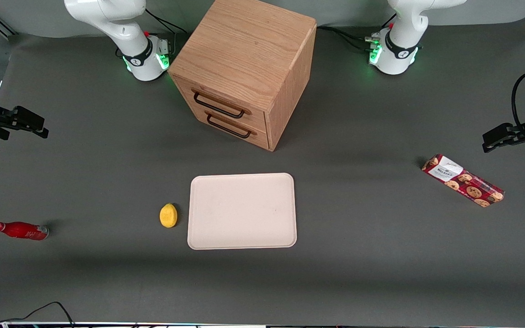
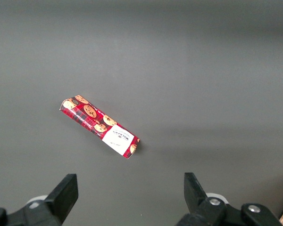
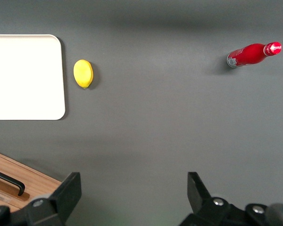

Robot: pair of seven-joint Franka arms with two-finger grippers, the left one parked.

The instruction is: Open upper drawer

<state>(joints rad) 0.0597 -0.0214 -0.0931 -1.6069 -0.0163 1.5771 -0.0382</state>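
Waiting shut in the wooden cabinet [image 1: 244, 68] at the upper middle of the front frame, the upper drawer [image 1: 220, 105] is untouched, so the end effector [image 1: 28, 125], fingers apart above bare desk [image 1: 107, 182] at the left edge, must next reach its black handle [image 1: 219, 105].

the gripper [image 1: 39, 130] hangs with fingers spread at the working arm's end of the table, well apart from the cabinet [image 1: 244, 68]. bare mat lies between it and the upper drawer [image 1: 221, 105], which is shut, its handle [image 1: 219, 105] unblocked. the tray [image 1: 242, 210] and lemon [image 1: 168, 215] lie nearer the front camera than the cabinet. the red bottle [image 1: 18, 230] lies nearer still, below the gripper. the cookie box [image 1: 463, 180] lies toward the parked arm's end.
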